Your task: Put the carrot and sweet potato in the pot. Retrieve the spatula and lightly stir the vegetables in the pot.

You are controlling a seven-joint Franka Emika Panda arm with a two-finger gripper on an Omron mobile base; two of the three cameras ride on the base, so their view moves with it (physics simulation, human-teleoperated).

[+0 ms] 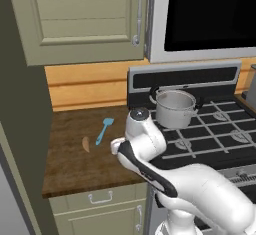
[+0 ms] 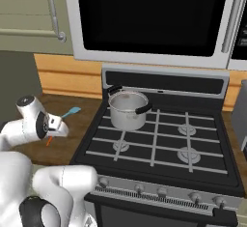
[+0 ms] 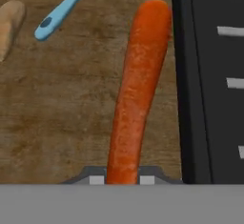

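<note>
The bright-orange carrot [image 3: 138,89] runs up the middle of the hand view, its near end between my gripper's [image 3: 121,180] two tips, which press on its sides; it looks raised off the wood. A bit of the carrot [image 2: 48,141] shows under my hand in the right base view. The light-blue spatula [image 1: 104,130] [image 3: 62,11] lies on the counter, with the tan-brown sweet potato [image 1: 85,144] [image 3: 8,25] to its left. On the stove's back-left burner stands the steel pot [image 1: 175,108] [image 2: 128,110], with nothing showing inside it.
The wooden counter [image 1: 70,169] ends at a tall panel on the left and meets the black stove [image 2: 159,139] [image 3: 209,99] on the right. A microwave [image 2: 149,18] hangs above the stove, and cabinets [image 1: 85,19] hang above the counter.
</note>
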